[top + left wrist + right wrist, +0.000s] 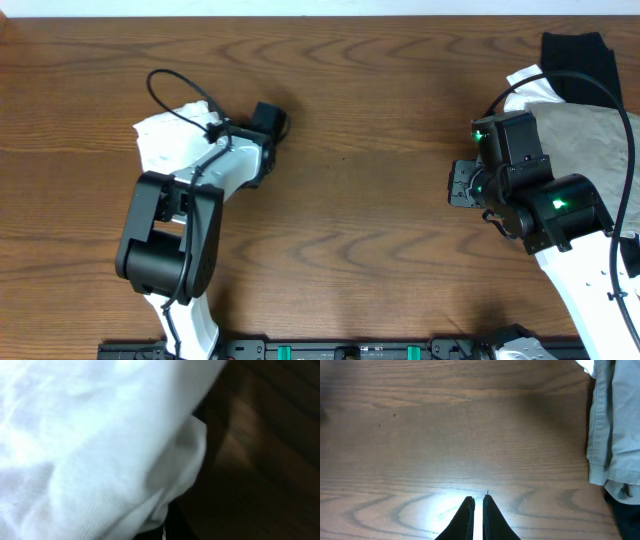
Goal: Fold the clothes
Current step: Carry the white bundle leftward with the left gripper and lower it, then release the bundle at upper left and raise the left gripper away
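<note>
The white T-shirt [160,138] lies partly folded at the left of the table, mostly under my left arm. In the left wrist view its cloth [90,450] fills more than half the frame and hides the jaws. My left gripper [270,122] sits at the shirt's right end and seems shut on the cloth. My right gripper [458,186] is slightly open and empty over bare wood, as the right wrist view [478,502] also shows. A grey-beige garment [585,130] lies to its right, also seen in the right wrist view [617,425].
A black garment [575,55] lies at the back right, partly under the grey-beige one, with a white scrap [525,78] beside it. Bare wood table [370,150] spans between the two arms. A black cable [175,95] loops over the left arm.
</note>
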Robot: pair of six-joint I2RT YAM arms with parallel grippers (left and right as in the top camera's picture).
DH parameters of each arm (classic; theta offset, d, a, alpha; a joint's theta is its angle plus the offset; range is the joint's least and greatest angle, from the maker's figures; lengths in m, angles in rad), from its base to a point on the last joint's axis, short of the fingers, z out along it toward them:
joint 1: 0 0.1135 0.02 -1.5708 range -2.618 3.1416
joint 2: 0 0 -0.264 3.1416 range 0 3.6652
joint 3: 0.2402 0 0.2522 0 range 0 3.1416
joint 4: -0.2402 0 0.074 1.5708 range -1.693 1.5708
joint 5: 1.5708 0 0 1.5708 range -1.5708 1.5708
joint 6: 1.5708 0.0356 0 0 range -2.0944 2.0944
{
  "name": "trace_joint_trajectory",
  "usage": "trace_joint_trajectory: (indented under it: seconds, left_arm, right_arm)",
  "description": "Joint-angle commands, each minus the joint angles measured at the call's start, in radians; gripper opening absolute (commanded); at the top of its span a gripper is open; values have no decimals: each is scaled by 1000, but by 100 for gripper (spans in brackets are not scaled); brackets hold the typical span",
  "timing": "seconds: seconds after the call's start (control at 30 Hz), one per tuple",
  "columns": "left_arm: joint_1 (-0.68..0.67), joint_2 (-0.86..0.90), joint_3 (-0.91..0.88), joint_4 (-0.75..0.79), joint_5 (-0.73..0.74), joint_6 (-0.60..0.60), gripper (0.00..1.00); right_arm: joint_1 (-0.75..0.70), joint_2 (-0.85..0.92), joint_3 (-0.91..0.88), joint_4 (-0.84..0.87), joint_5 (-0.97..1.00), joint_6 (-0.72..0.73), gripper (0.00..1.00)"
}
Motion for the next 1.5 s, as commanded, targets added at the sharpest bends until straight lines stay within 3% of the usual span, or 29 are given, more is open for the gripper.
trace_joint_trajectory:
  seconds: [0.0, 0.13, 0.3, 0.67, 0.8, 1.07, 1.2, 1.27, 1.37, 1.4, 1.47]
  left_arm:
    - [30, 6, -14, -18, 6, -32, 6]
    - [32, -2, 1, -54, 5, -39, 6]
    - [34, -3, 6, -113, 2, -149, 6]
    - [34, -9, 6, -124, 3, -150, 6]
    - [17, -48, 7, -132, 6, -108, 8]
    - [-98, -225, 13, -103, 2, 67, 27]
    - [-190, -312, 13, -116, 2, 130, 50]
    - [-237, -352, 13, -121, 2, 178, 72]
    - [-288, -399, 13, -128, 3, 214, 98]
    - [-294, -410, 13, -138, 3, 214, 98]
    - [-295, -438, 13, -173, 16, 213, 98]
  right_arm:
    - [-8, -8, 0, -3, 4, -5, 7]
    - [-8, -8, 0, -2, 4, -5, 7]
    - [-8, -8, 0, -1, 4, -5, 7]
    - [-8, -8, 0, -4, 4, -5, 7]
    - [-8, -8, 0, -2, 21, -5, 8]
    - [-8, -8, 0, 14, 49, -5, 13]
    - [-8, -8, 0, 23, 56, -6, 31]
    - [-8, -8, 0, 39, 56, -6, 46]
    - [-7, -8, 0, 70, 29, -6, 92]
    - [-7, -8, 0, 76, 23, -6, 98]
    - [-7, -8, 0, 94, 18, -6, 99]
